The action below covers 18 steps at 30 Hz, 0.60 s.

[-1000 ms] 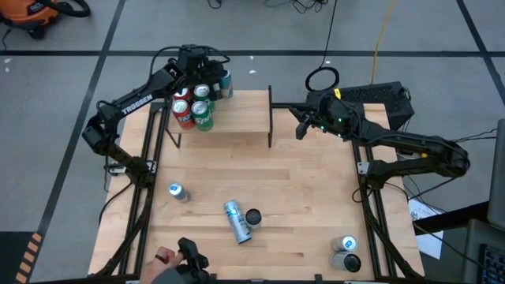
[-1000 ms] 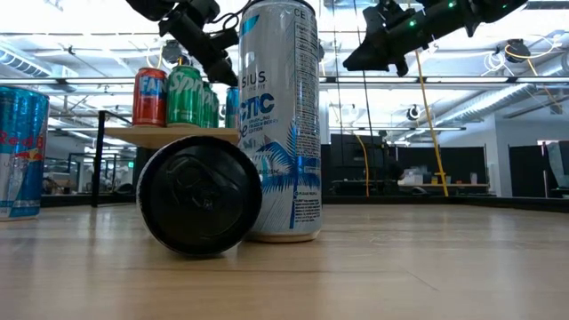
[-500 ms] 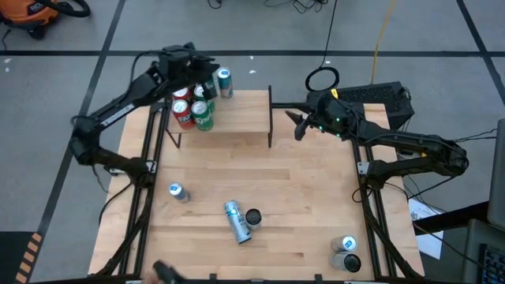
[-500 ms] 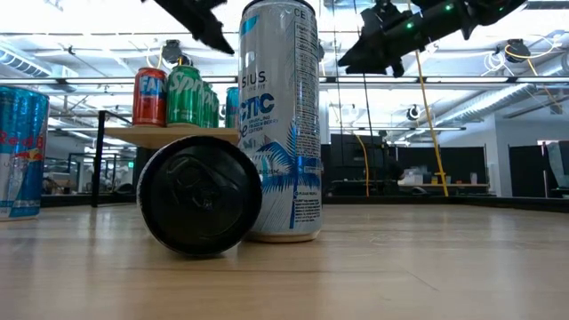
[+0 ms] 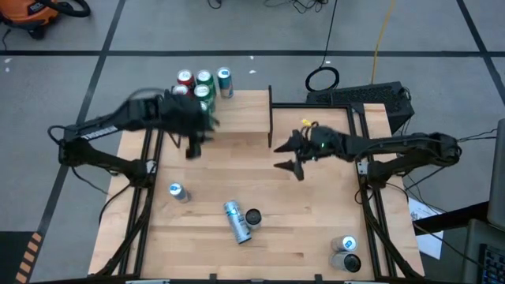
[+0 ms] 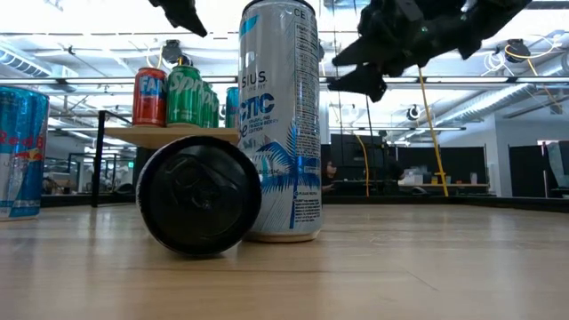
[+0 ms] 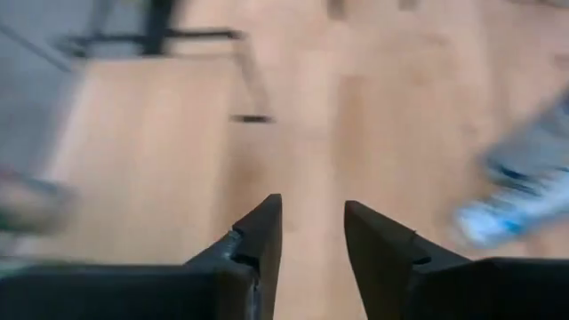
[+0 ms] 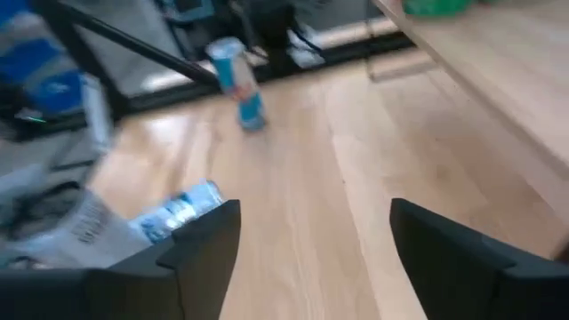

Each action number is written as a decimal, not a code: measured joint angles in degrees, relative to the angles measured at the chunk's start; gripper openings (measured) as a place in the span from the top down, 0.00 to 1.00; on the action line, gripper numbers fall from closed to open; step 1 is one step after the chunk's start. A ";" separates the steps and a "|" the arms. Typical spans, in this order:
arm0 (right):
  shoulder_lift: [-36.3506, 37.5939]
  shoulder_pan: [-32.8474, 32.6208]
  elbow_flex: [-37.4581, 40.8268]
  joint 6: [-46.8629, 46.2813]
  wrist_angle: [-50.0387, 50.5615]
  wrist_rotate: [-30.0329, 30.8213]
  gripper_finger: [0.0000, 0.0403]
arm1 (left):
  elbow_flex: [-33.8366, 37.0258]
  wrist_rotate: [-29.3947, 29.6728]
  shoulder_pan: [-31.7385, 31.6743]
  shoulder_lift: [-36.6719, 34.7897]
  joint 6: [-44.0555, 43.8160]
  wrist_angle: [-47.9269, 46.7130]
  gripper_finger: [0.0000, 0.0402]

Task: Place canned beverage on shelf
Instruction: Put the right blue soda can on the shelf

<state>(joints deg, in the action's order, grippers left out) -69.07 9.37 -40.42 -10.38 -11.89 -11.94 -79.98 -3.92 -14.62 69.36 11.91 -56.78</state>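
Several cans (image 5: 203, 85) now stand together at the upper left of the shelf (image 5: 237, 117), where the blue one stood apart a second ago. The left tool (image 5: 192, 140) has let go and pulled back, narrowly open and empty. The right tool (image 5: 289, 155) has swung down over the desk (image 5: 300, 229), spread wide, likely toward the lying can (image 5: 236, 221).
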 joint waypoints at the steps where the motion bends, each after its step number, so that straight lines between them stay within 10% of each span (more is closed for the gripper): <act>1: -0.12 -1.88 0.02 -0.62 0.95 3.66 0.30 | 1.25 0.72 2.68 0.00 -2.08 0.05 0.68; 7: 1.25 -11.49 0.11 -1.54 3.28 20.23 0.30 | 8.89 12.55 16.84 -0.22 -13.98 2.47 0.68; 18: 2.48 -18.90 -0.69 -15.71 9.67 22.33 0.30 | 19.32 21.23 30.78 0.26 -26.50 12.71 0.68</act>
<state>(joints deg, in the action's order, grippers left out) -66.59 -9.54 -41.11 -26.09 -2.23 10.39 -60.66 17.31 16.16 69.63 -14.59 -44.07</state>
